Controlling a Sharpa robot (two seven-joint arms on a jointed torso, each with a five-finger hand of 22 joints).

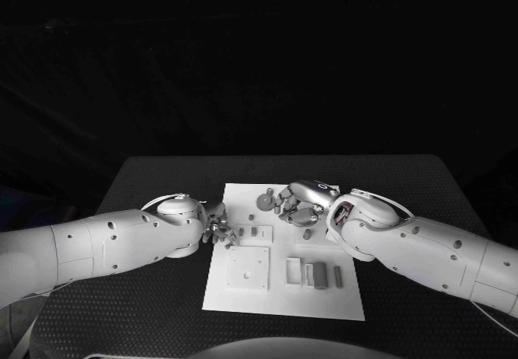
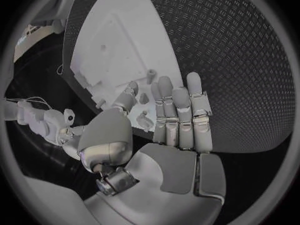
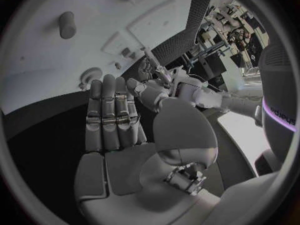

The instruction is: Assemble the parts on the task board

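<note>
The white task board (image 1: 283, 295) lies in the middle of the table. My left hand (image 1: 219, 230) hovers at the board's left edge, its fingers (image 2: 179, 110) held straight with nothing in them. My right hand (image 1: 296, 205) is over the board's far part, beside a round gear-like part (image 1: 266, 200). Its fingers (image 3: 111, 112) are also straight and hold nothing; the gear (image 3: 91, 75) lies just past their tips. A short peg (image 2: 150, 75) stands on the board (image 2: 119, 35) beyond my left fingertips. A cylinder part (image 3: 67, 24) lies farther out on the board (image 3: 37, 60).
Two grey upright blocks (image 1: 320, 274) (image 1: 337, 277) and a white frame (image 1: 293, 271) stand in the board's near right area. A square raised plate (image 1: 247, 268) sits at its near left. Small pegs (image 1: 251, 218) (image 1: 307, 234) stand mid-board. The black table (image 1: 151, 299) surrounds the board.
</note>
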